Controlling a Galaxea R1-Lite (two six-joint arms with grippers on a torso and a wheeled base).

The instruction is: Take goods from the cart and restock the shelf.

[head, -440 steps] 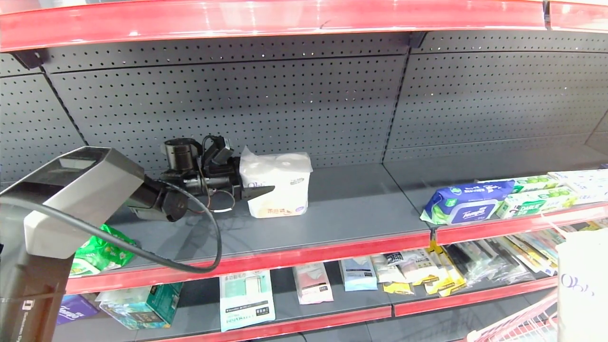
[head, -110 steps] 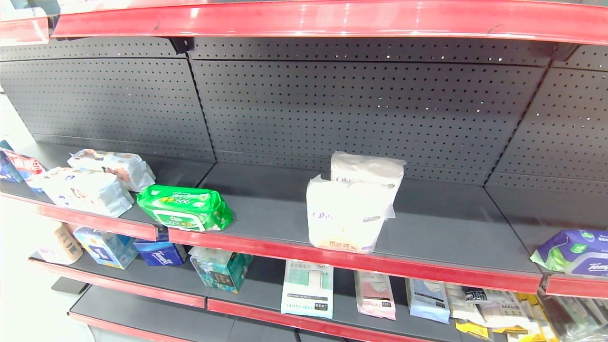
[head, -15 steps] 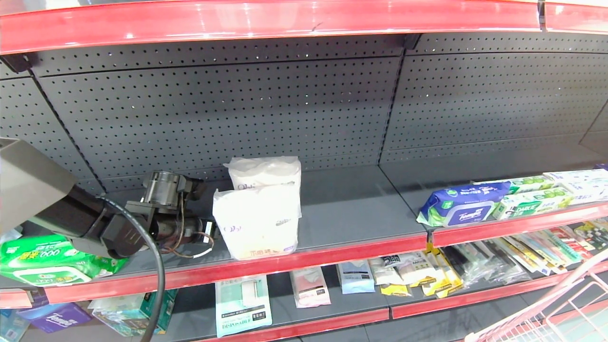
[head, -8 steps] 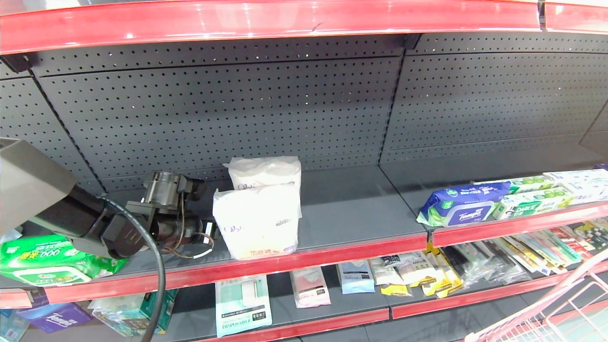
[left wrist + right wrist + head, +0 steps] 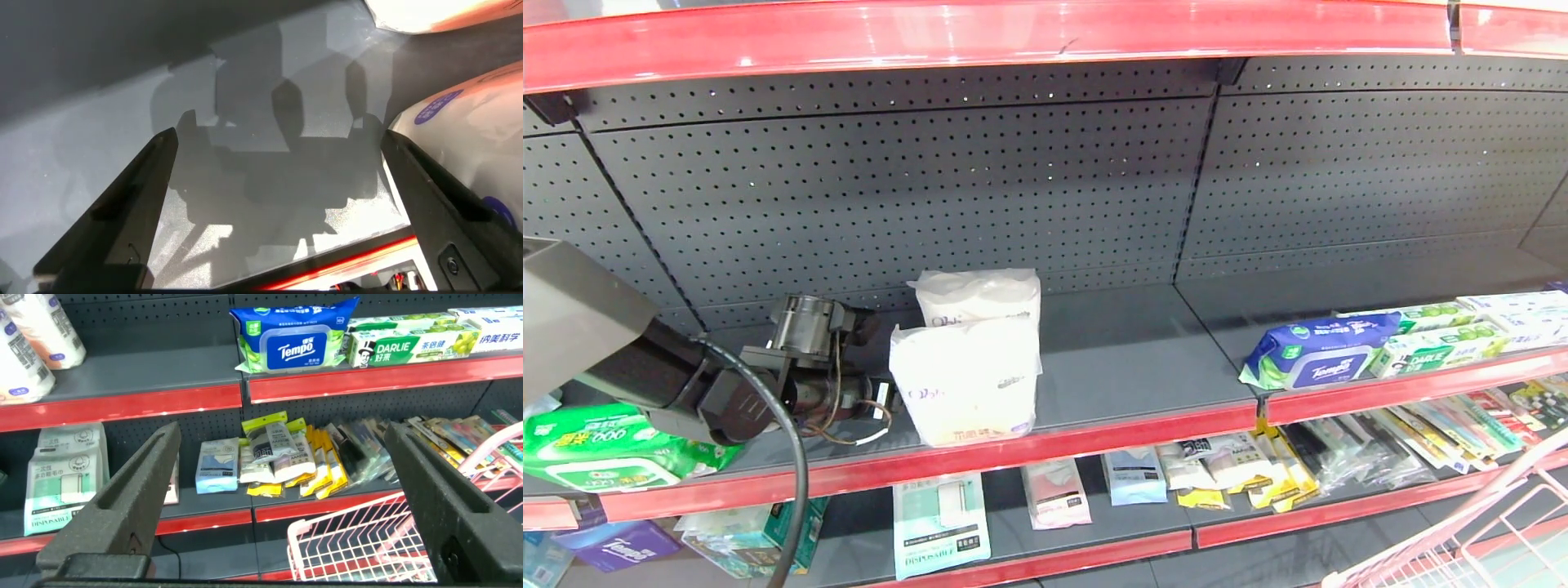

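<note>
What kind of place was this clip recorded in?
Most likely a retail shop aisle: a red-edged shelf with a perforated back panel, stocked with tissue packs and wet wipes, and a pink wire cart beside it.

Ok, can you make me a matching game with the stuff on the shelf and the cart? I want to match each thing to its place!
Things:
1. green wipes pack
2. blue wipes pack
3. front white tissue pack
4. pink cart

Places:
A. middle of the shelf
B. lower right corner, below the shelves
C. left end of the shelf
D. right part, beside the toothpaste boxes

Pairs: 1-C, 2-D, 3-A, 4-B
</note>
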